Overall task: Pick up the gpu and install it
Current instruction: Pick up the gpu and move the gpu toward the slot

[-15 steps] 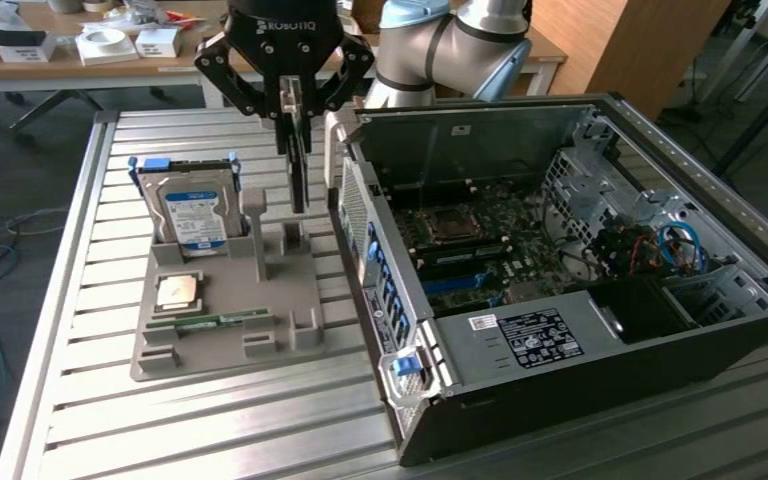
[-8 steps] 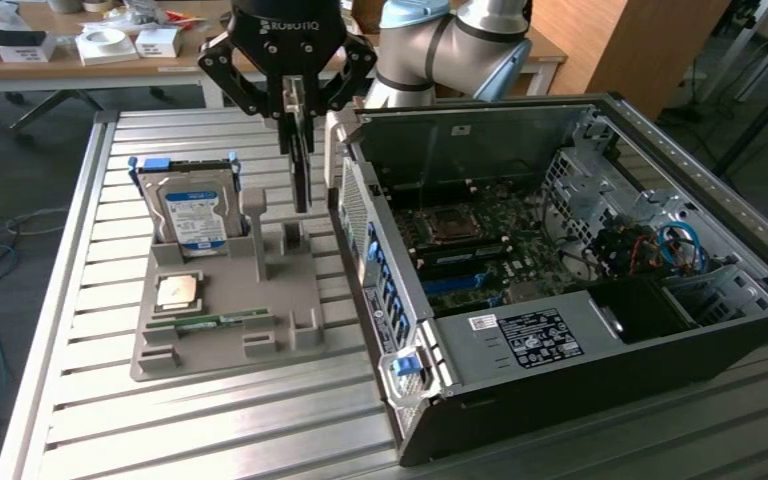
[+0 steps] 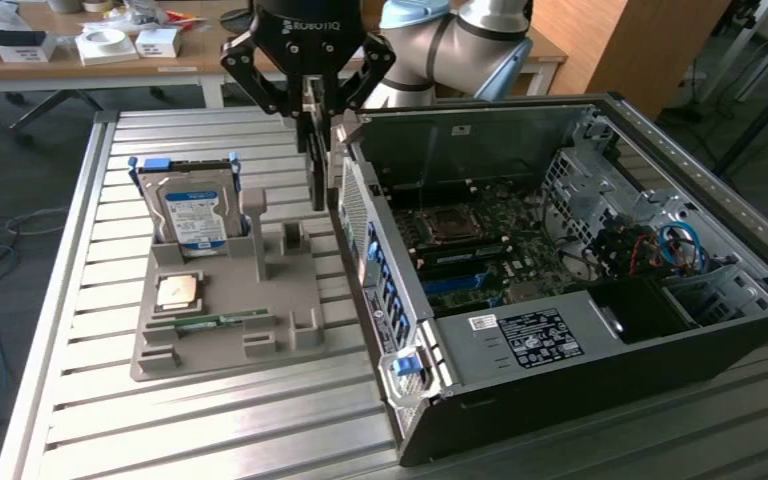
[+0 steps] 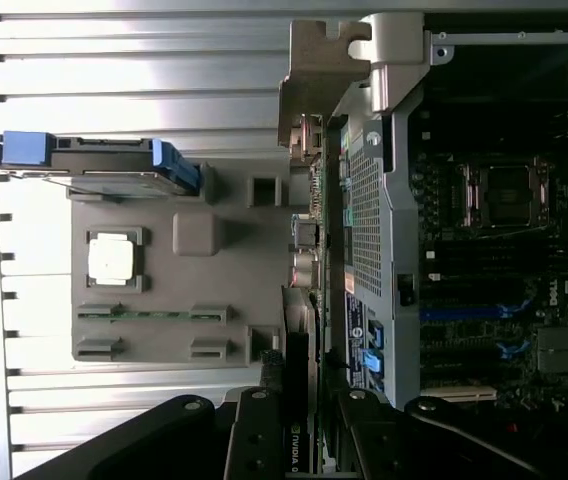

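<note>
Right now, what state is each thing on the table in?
Gripper: shut on graphics card.
Graphics card: lifted, hanging vertical, not installed.
Hard drive: upright in grey holder.
Processor chip: flat in holder.
Memory stick: on its long edge in holder.
Computer case: on its side, open.

Slatted metal table (image 3: 64, 380); on it grey parts holder (image 3: 224, 320), open computer case (image 3: 624, 390) just beside.

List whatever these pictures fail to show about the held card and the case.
- Thin dark gpu card: edge-on in both views, faces unseen; the black gripper covers its top.
- White label on the black computer case: exterior view, print too small.
- Silver hard drive: exterior view, grey holder hides its base.
</note>
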`<action>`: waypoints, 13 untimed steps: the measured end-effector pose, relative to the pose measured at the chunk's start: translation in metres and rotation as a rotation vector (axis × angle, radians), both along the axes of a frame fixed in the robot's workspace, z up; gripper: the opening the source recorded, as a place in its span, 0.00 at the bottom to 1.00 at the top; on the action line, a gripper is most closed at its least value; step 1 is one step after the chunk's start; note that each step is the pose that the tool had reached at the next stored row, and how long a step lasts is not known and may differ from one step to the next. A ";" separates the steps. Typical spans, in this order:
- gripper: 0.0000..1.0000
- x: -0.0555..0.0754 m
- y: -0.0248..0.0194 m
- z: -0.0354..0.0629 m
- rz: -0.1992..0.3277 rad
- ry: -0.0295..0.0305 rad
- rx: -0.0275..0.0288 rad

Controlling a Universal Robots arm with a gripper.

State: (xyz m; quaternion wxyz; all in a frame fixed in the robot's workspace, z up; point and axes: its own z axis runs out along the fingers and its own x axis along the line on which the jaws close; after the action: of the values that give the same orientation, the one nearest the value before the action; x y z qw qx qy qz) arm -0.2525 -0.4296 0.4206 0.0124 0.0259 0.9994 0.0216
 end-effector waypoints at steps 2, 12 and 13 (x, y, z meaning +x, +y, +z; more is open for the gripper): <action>0.26 0.004 0.0000 0.0000 0.000 0.0001 0.0000; 0.26 0.029 0.0000 0.0000 0.000 0.0007 0.0002; 0.26 0.032 0.0000 0.0000 0.000 0.0007 0.0002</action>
State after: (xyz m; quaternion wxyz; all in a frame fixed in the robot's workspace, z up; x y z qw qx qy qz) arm -0.2204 -0.4296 0.4207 0.0121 0.0260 0.9994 0.0217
